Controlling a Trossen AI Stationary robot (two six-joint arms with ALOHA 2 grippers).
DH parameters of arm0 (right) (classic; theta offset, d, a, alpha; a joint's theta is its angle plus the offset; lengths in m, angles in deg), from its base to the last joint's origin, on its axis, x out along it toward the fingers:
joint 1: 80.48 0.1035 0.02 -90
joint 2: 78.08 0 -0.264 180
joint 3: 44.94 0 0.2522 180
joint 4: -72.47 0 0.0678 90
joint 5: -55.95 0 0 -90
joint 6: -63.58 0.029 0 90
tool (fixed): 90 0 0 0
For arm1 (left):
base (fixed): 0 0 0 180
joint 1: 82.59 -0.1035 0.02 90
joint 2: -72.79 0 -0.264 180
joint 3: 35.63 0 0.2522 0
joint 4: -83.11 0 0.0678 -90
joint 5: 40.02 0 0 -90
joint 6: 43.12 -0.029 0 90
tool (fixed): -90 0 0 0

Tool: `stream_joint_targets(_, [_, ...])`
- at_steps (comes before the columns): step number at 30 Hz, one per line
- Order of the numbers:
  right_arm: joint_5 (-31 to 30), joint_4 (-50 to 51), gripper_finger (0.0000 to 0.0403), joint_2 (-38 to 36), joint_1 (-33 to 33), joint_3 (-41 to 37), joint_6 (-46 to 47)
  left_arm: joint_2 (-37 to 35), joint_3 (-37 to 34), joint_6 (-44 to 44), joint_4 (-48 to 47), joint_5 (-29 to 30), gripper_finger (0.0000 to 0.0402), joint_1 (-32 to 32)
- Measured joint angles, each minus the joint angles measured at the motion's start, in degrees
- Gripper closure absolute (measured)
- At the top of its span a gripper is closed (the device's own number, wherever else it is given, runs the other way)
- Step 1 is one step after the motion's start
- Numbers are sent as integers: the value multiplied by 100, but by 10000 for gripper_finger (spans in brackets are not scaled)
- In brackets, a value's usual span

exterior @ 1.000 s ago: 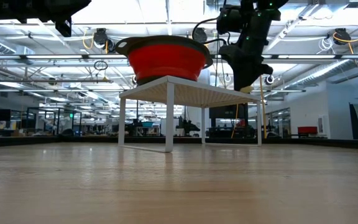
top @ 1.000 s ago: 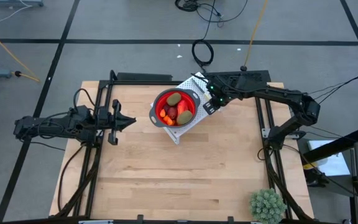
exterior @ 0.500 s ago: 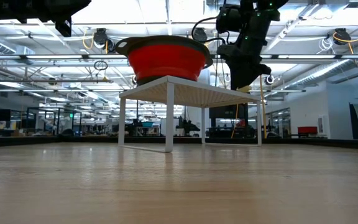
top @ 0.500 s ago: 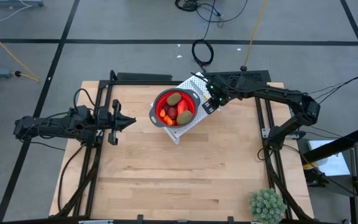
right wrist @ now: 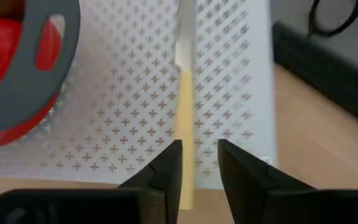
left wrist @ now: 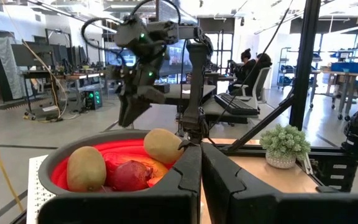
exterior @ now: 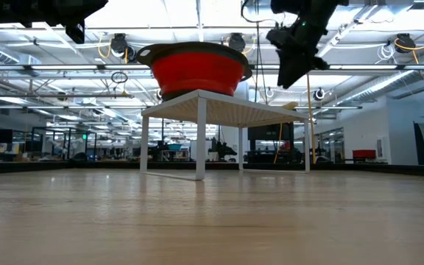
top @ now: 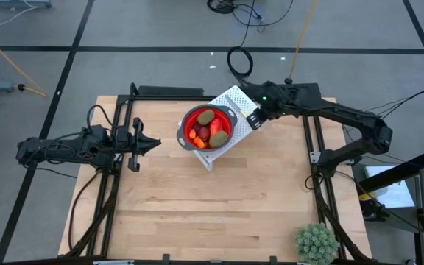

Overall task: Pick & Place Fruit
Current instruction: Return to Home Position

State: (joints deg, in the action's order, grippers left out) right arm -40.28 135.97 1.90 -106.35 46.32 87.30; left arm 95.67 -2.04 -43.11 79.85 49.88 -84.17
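Left gripper: well left of red strainer bowl, fingers pressed together, empty, waiting.
Fruit: piled inside the bowl, brown-green ovals on top.
The bowl sits on white perforated shelf.
Yellow table knife: flat on the shelf, just right of the bowl.
Right gripper: above the knife, right of the bowl, fingers spread, holding nothing.
Retreat advice: rise straight up first, then swing away from the bowl, so the fingers don't nudge knife or rim.

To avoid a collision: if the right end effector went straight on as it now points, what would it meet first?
The right end effector would probably meet the yellow knife lying on the white shelf; depth is unclear.
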Motion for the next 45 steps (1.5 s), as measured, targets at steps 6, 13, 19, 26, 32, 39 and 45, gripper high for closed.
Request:
stream_joint_targets(6, [-315,-22,347,-501,9,1,-610,-2,0,-35,-2,0,392,0])
stream_joint_targets(13, [-434,-72,398,-1010,12,-12,-954,0,0,-21,-228,0,392,0])
stream_joint_targets(19, [-416,-981,402,-1671,76,-841,-1040,-1,0,-15,-237,1,392,0])
stream_joint_targets(26, [-409,-2426,402,-2823,237,-2444,-1008,-2,0,-18,-352,2,392,0])
stream_joint_targets(32, [-427,-2848,402,-3913,327,-3172,-1012,-2,0,-33,-374,2,392,0])
stream_joint_targets(39, [-1072,-3037,402,-4763,697,-3262,-1222,-2,0,-3,-480,2,392,0])
stream_joint_targets(45, [-1169,-2642,402,-5152,1021,-3262,-1979,-2,0,0,-481,2,392,0])
